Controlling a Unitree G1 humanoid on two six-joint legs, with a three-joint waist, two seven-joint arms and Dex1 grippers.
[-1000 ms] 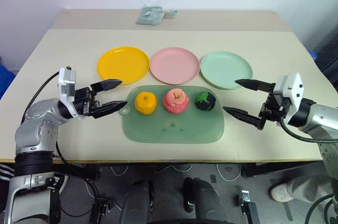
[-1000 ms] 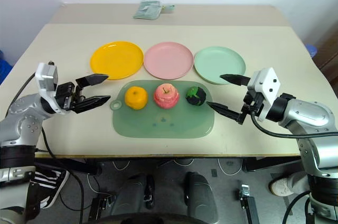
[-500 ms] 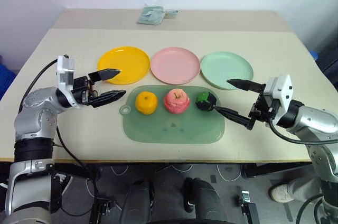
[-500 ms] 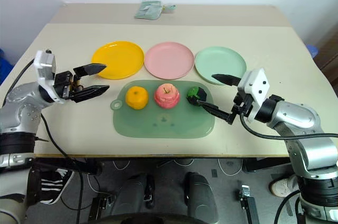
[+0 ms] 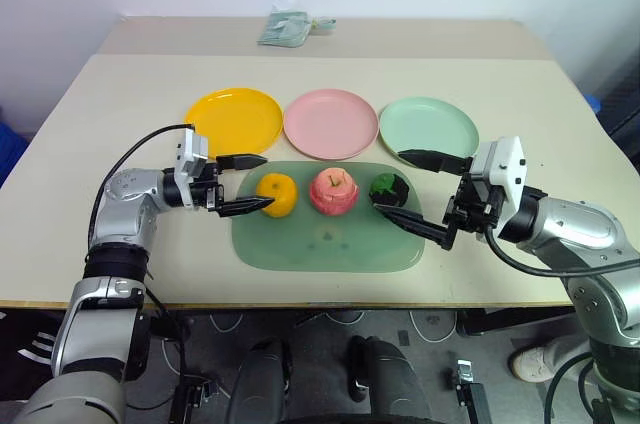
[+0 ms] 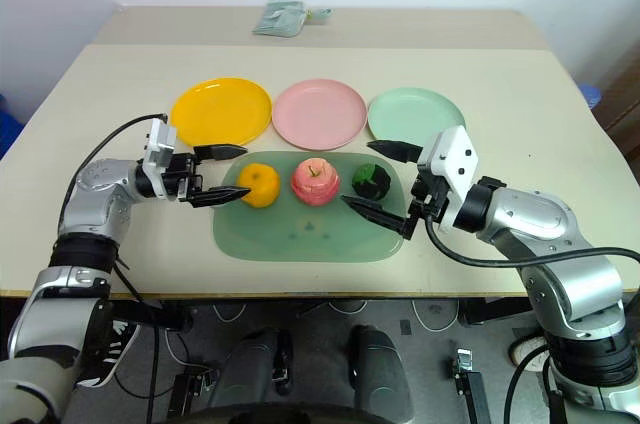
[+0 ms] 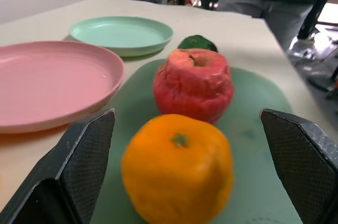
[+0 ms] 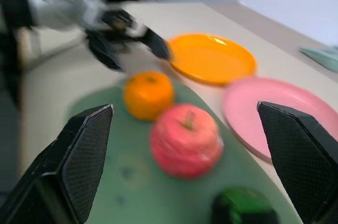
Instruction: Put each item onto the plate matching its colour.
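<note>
On the green mat (image 5: 325,239), near the table's (image 5: 120,94) front edge, the three toy foods sat in a row: orange mandarin (image 5: 276,194) at the mat's left end, pink-red apple (image 5: 334,191) in the mat's middle, dark green round one (image 5: 388,190) toward the mat's right end. None touched another. All three were upright, the apple stem up.

Behind the mat, away from the robot, three plates lay in a line, all bare: yellow plate (image 5: 234,122) behind the mat's left end, pink plate (image 5: 330,123) behind its middle, mint green plate (image 5: 428,131) behind its right end. Pink plate's rim sat close to both neighbours.

Left gripper (image 5: 245,184) was at the mat's left edge, pointing level along the mat, jaws apart and bracketing the mandarin without touching it; left wrist view showed the fruit between the two fingers with a gap on each side. Right gripper (image 5: 410,191) was over the mat's right end, jaws wide apart, one finger by the mint plate's near rim, the other over the mat in front of the green item, holding nothing.

Far behind the mat, a crumpled greenish packet (image 5: 288,27) lay at the table's back.
</note>
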